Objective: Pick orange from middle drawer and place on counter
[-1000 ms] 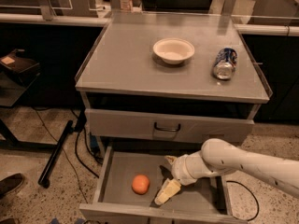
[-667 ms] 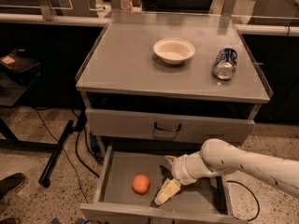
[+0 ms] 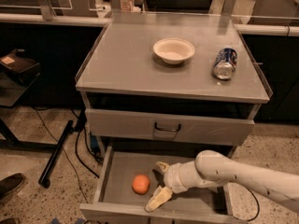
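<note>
Speckled flooring surrounds a grey cabinet whose counter [image 3: 121, 59] fills the upper middle of the frame. The bottom edge of the frame cuts off the front wall of the pulled-out middle drawer [image 3: 122, 171], and the right edge cuts off the white arm [image 3: 243, 176], which also covers the drawer's right rear floor. A dark shoe [image 3: 10, 183] is half visible at lower left.

The orange [image 3: 140, 184] sits alone on the drawer floor, left of centre. The gripper [image 3: 154, 185] is just to its right inside the drawer, fingers spread apart and grasping nothing; whether they touch the fruit I cannot tell.

On the counter, a white bowl [image 3: 174, 50] shows only its pale inside, and a soda can [image 3: 225, 63] lies near the right rim. The counter's left half is bare grey metal.
</note>
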`<state>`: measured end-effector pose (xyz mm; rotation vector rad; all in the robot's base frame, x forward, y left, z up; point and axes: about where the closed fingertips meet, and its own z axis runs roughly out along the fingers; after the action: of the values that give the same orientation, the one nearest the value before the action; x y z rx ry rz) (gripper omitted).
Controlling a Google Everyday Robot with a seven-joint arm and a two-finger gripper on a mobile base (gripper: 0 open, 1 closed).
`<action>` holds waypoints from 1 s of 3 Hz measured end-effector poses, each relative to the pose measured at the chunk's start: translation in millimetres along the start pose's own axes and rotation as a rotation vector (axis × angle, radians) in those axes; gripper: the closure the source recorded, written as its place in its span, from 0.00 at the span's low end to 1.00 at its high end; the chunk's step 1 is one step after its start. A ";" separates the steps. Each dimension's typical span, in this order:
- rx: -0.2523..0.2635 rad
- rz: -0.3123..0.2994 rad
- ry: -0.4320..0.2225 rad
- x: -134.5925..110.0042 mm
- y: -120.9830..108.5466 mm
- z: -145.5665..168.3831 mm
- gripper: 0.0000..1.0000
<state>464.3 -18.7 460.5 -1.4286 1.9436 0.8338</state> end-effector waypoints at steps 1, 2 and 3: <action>-0.020 -0.009 -0.084 -12.7 -5.8 50.5 0.00; -0.021 -0.009 -0.084 -12.7 -5.7 50.9 0.00; -0.014 -0.005 -0.111 -13.9 -12.4 58.6 0.00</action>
<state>485.1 31.8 431.9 -1.3650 1.8543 0.9070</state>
